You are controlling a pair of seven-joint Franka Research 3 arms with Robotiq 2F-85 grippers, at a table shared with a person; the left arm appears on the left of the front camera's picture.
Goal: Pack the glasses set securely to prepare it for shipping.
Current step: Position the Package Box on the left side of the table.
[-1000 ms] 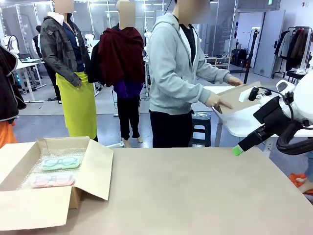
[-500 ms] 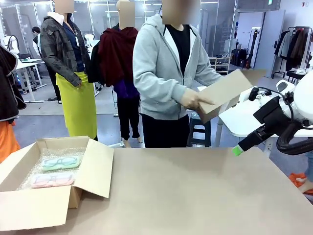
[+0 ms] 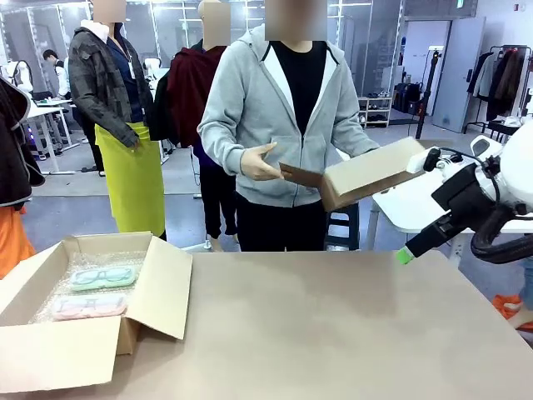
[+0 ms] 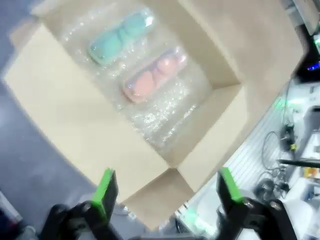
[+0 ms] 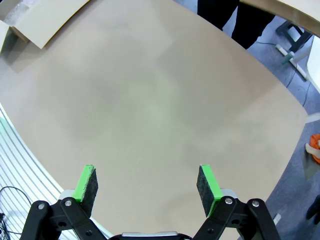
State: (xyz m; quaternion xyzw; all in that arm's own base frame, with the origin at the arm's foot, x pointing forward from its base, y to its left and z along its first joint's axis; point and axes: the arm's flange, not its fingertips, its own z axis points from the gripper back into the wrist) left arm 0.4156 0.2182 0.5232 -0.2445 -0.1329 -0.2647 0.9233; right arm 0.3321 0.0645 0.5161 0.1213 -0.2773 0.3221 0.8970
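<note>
The glasses set lies on bubble wrap inside an open cardboard box (image 3: pixel 158 292) at the table's left. It is a mint green case (image 3: pixel 102 277) with a pale pink case (image 3: pixel 90 307) in front of it. From above, my left gripper (image 4: pixel 167 189) hangs open over the box (image 4: pixel 65 115), well clear of the mint case (image 4: pixel 120 37) and pink case (image 4: pixel 155 75). My right gripper (image 3: pixel 405 255) hovers over the table's right side. In its wrist view the right gripper (image 5: pixel 147 182) stands open and empty above bare table.
A person in a grey hoodie stands at the far side, holding a second, smaller cardboard box (image 3: pixel 366 172) in one hand above the table's far edge. The tan table (image 3: pixel 333 333) stretches wide between the box and my right arm. A white side table (image 3: pixel 416 208) stands behind on the right.
The person has turned from the side table to face my table, swinging the smaller cardboard box round in front of them. My right arm has stayed still.
</note>
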